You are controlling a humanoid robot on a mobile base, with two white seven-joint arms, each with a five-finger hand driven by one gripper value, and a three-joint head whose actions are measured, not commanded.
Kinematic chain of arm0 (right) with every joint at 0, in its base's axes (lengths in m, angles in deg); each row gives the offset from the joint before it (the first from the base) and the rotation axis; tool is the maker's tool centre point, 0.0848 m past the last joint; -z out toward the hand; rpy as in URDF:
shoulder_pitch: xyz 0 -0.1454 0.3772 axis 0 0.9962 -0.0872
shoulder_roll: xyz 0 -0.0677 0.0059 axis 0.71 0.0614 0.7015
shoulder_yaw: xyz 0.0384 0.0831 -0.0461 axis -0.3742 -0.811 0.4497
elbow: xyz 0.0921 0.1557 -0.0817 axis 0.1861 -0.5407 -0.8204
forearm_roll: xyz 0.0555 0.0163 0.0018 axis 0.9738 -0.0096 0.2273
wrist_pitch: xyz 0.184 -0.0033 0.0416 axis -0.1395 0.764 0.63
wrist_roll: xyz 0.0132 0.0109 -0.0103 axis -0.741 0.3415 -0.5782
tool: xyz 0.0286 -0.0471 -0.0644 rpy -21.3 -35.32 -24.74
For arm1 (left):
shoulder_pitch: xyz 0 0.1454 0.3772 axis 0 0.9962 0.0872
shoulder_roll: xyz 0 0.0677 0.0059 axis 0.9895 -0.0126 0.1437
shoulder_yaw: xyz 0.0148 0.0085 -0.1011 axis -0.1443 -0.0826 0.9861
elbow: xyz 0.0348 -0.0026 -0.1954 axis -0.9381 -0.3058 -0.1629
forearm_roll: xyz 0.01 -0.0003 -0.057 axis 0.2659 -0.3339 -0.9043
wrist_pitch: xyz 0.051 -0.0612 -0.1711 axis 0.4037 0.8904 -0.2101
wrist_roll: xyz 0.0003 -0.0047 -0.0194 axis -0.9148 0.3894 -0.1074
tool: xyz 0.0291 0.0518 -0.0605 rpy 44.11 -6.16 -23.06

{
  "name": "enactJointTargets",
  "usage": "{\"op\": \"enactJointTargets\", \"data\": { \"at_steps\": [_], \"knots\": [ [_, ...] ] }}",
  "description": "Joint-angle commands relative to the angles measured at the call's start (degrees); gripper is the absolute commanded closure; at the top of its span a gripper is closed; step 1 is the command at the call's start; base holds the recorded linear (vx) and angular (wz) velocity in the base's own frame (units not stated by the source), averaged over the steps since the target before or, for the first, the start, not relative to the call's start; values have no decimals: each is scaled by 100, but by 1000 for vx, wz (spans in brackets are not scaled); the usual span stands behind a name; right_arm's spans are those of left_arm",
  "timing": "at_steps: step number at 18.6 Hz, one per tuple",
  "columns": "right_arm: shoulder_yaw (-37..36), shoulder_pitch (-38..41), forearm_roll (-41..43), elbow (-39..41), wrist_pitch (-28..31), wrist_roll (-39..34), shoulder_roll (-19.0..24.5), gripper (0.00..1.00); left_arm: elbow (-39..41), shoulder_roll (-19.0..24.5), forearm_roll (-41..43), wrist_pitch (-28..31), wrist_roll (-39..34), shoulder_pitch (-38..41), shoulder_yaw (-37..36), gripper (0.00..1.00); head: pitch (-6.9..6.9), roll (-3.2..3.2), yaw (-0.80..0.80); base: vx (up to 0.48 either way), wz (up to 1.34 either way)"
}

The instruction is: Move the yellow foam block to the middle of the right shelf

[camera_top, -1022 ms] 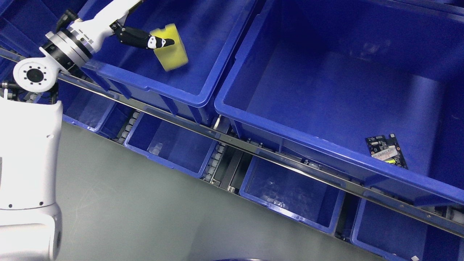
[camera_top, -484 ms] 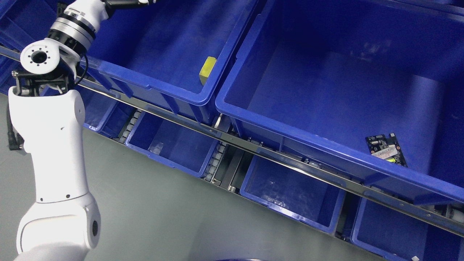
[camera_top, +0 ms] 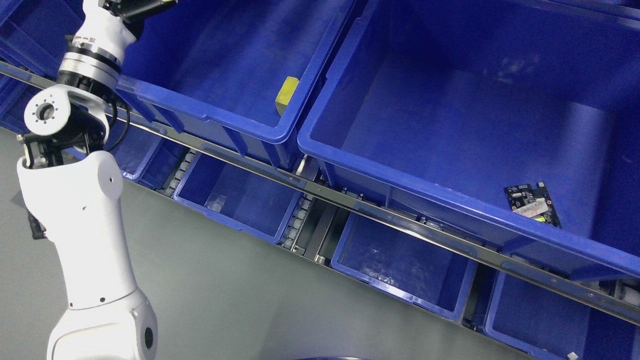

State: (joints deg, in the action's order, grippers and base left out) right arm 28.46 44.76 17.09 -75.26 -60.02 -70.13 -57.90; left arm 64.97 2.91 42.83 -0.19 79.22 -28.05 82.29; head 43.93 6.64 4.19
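Left hand (camera_top: pixel 137 6): cut off by the top edge; I cannot tell its grip.
Lower bins (camera_top: pixel 240 200): blurred contents.
Block (camera_top: pixel 286 94): lies free on edge against the left bin's (camera_top: pixel 210 117) right wall.
Board (camera_top: pixel 534 206): in right bin.
Risk, my judgement: a wall-side regrasp could slip.

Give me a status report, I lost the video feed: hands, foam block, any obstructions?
Left hand mostly out of frame at top, grip unreadable; right arm not in view. Yellow foam block free, leaning against the blue bin right wall. Nothing blocking it.
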Motion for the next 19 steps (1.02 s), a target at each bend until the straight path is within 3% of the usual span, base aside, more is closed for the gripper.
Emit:
{"op": "enactJointTargets", "data": {
  "at_steps": [1, 19],
  "knots": [
    [-70, 141, -18, 100, -3, -4, -100, 0, 805, -171, -172, -440, 91, 769, 203, 0, 0, 0, 0, 0, 0],
    [-70, 132, -18, 100, -3, -4, -100, 0, 796, -171, -172, -538, 3, 830, 555, 0, 0, 0, 0, -3, 4]
  ]
}}
